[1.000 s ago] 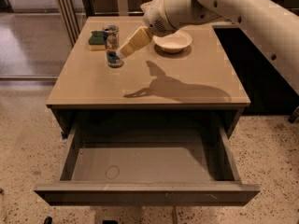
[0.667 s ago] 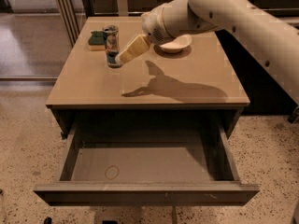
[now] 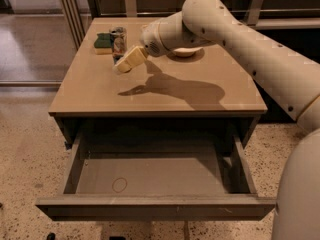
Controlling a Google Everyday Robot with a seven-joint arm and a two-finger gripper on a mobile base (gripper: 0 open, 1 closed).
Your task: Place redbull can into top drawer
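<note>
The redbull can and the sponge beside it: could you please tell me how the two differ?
The redbull can stands tall and upright; the sponge lies low and flat. The can is round with a shiny top; the sponge is a green-and-yellow block. The claw is right at the can's front, not at the sponge. Both sit at the table's back left, outside the open top drawer.
</note>
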